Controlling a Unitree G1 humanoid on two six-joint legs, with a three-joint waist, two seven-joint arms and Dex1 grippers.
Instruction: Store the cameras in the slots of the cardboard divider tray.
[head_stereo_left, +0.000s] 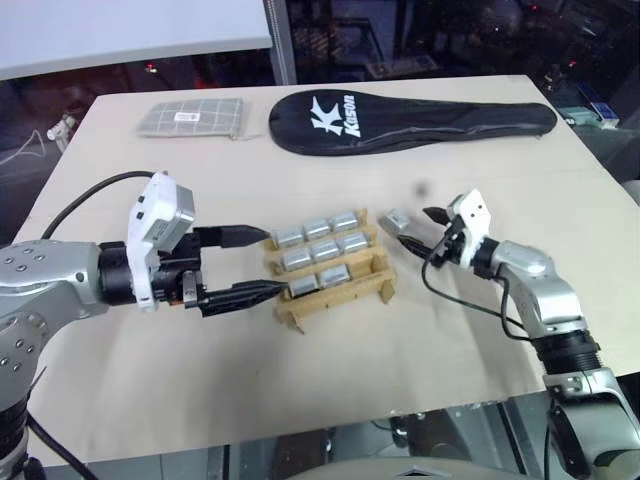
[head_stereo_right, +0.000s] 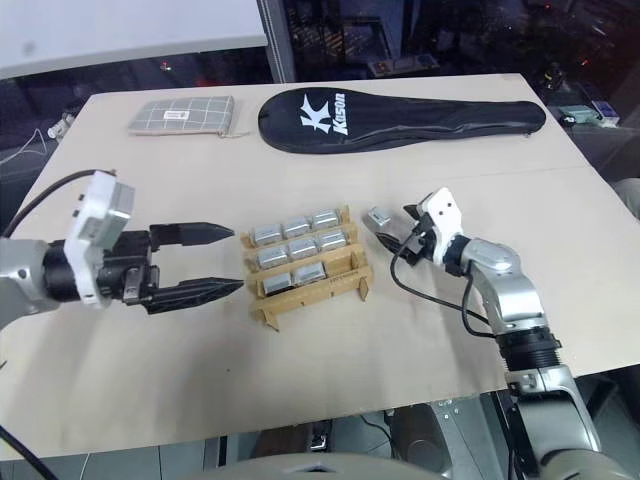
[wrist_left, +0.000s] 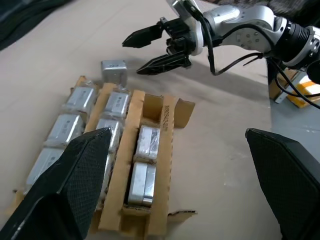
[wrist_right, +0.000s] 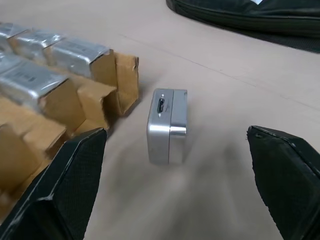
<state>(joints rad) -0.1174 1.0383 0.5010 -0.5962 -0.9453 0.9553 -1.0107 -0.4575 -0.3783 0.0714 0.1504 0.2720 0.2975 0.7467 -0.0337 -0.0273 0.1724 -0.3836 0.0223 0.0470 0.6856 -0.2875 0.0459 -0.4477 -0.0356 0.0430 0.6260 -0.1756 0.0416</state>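
Eight cameras (head_stereo_left: 322, 248) already sit in the cardboard divider tray (head_stereo_left: 385, 285); one slot stays empty. The last camera (wrist_right: 167, 126) stands on the bench just ahead of the wide-spread right hand (head_stereo_left: 418, 230); left hand (head_stereo_left: 258, 263) wide, empty

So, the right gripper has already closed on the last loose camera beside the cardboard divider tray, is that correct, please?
Not quite. The right gripper is open, its fingers apart on either side of the loose camera, which stands on the table untouched, as the right wrist view shows. It is indeed beside the cardboard divider tray.
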